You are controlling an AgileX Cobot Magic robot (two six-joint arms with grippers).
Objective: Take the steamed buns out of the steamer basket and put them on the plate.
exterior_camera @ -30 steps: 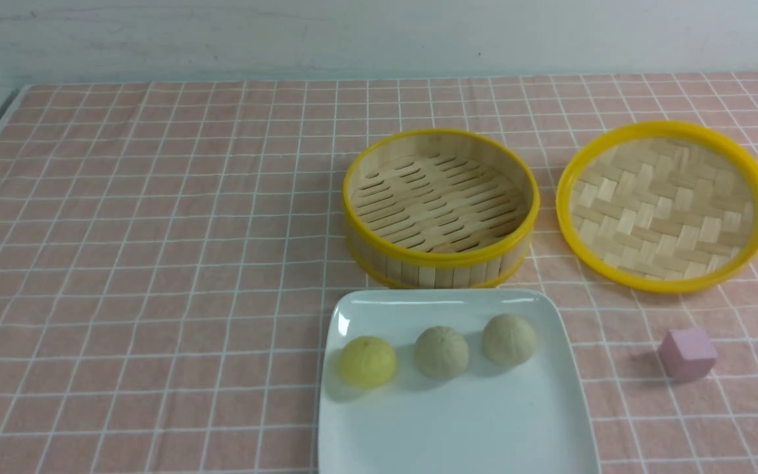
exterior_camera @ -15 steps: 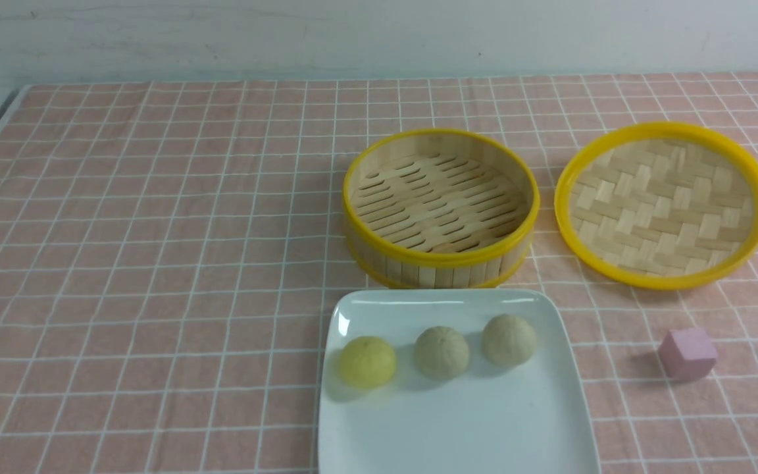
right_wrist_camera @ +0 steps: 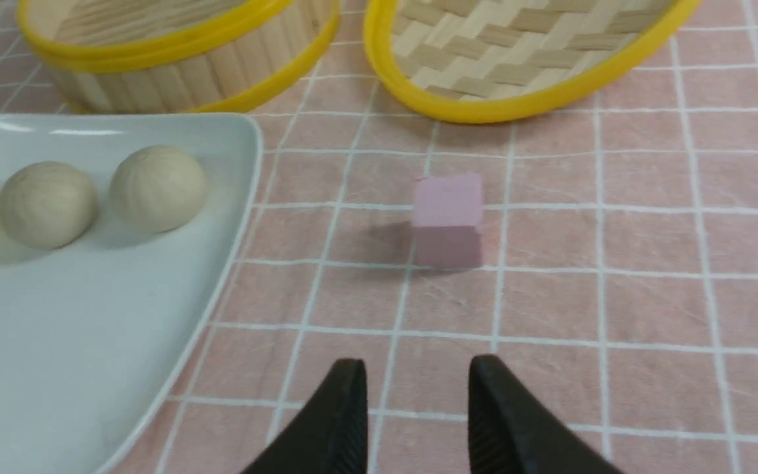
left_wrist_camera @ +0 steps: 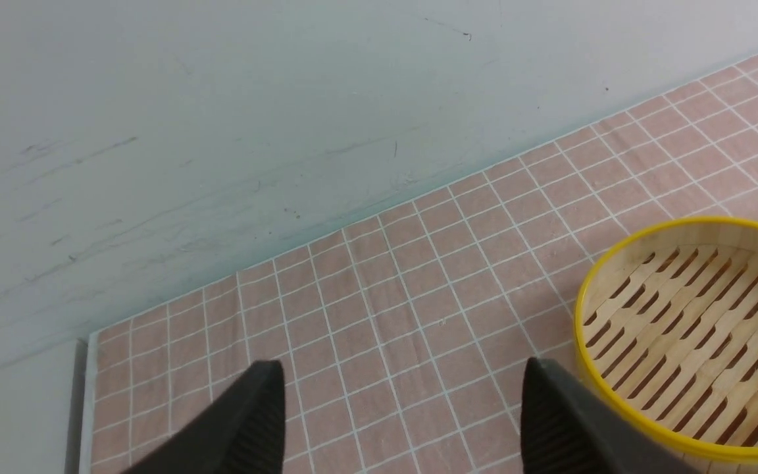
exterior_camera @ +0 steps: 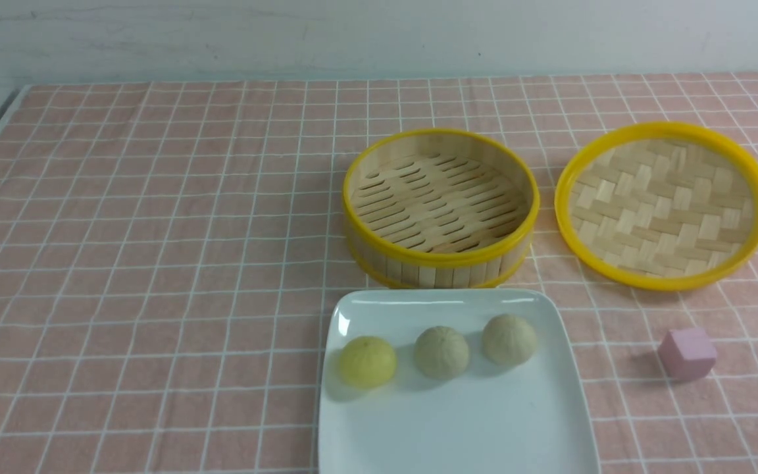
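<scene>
Three steamed buns lie in a row on the white square plate: a yellow bun, a beige bun and another beige bun. Behind the plate stands the steamer basket, with nothing on its slatted floor. Neither arm shows in the front view. My left gripper hangs open over bare cloth beside the basket. My right gripper is open with nothing between its fingers, low over the cloth near the plate, short of the pink cube.
A shallow yellow-rimmed woven bamboo disc lies right of the basket. A small pink cube sits right of the plate. A pink checked cloth covers the table; a pale wall runs along the back.
</scene>
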